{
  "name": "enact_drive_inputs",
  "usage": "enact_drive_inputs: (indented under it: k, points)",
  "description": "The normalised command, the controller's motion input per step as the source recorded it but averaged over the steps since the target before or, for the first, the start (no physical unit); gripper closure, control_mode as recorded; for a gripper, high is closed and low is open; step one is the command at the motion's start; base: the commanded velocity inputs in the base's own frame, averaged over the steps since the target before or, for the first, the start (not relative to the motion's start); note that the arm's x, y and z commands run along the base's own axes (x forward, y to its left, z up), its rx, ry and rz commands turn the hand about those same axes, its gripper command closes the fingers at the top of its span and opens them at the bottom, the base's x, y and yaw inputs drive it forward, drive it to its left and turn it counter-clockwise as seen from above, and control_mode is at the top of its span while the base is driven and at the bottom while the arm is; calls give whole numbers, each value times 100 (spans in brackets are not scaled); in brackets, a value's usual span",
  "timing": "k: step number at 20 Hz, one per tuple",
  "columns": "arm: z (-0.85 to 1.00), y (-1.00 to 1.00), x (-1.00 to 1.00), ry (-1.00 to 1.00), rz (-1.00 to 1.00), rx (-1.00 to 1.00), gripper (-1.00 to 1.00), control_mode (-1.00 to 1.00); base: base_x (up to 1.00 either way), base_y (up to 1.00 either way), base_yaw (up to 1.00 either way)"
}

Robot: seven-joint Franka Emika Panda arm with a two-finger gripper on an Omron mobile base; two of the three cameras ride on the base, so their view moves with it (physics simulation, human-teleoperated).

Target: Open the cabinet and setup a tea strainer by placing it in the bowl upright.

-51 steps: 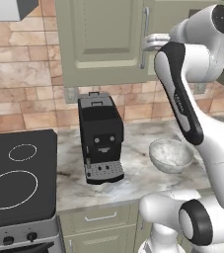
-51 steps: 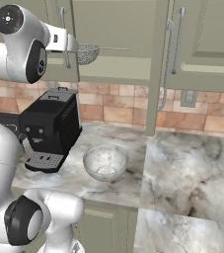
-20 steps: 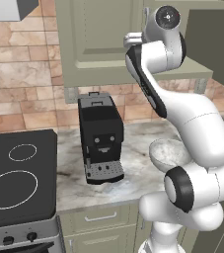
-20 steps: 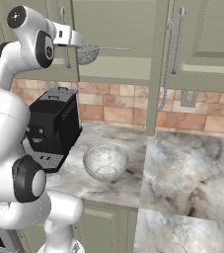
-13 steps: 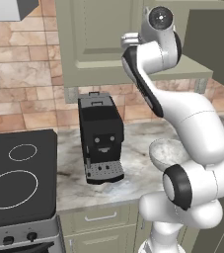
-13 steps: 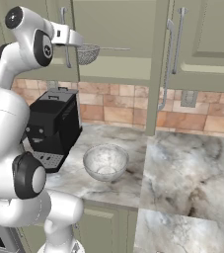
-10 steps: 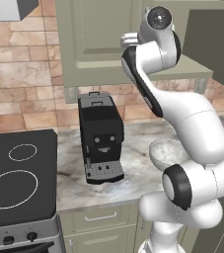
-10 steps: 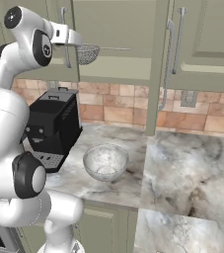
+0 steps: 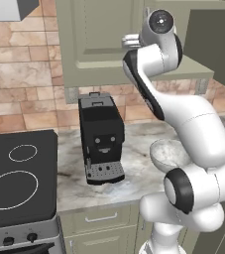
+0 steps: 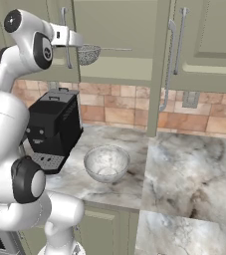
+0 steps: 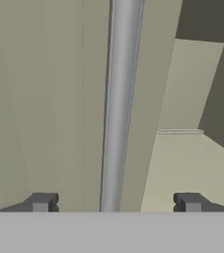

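Note:
The sage-green cabinet has its left door [image 9: 96, 34] closed and its right door [image 10: 158, 74] swung out, edge-on in the right base view. On the shelf inside lies the grey mesh tea strainer [image 10: 89, 54], its thin handle pointing right. My gripper [image 10: 75, 38] is raised at the left door's silver bar handle [image 11: 119, 99]. In the hand view that bar runs up between the two fingertips [image 11: 40, 202], and the gripper [image 11: 114, 203] is open around it, not touching. The marbled bowl [image 10: 106, 162] stands empty on the counter below, partly behind my arm in the left base view [image 9: 164, 149].
A black coffee machine [image 9: 101, 136] stands on the marble counter left of the bowl. A black cooktop [image 9: 15, 178] lies further left. The open door's edge [image 10: 157, 99] juts out over the counter right of the bowl. Another closed cabinet [image 10: 209, 40] hangs to the right.
The arm has swung over from the right and brought the hand left to the closed door's handle. Over the last second the jaws narrowed slightly and the hand barely shifted.

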Motion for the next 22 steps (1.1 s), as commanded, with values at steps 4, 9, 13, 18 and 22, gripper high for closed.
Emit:
enact_drive_inputs:
  k: [4, 9, 13, 18, 22]
  points:
    - [-8, 0, 0, -1, 0, 0, -100, -100, 0, 0, 0]
    - [-6, 0, 1, 0, 0, 0, 100, -100, 0, 0, 0]
    - [0, 0, 4, 0, 0, 0, 100, -100, 0, 0, 0]
    - [0, 0, 3, 0, 0, 0, 100, -100, 0, 0, 0]
    - [0, 0, 0, 0, 0, 0, 100, -100, 0, 0, 0]
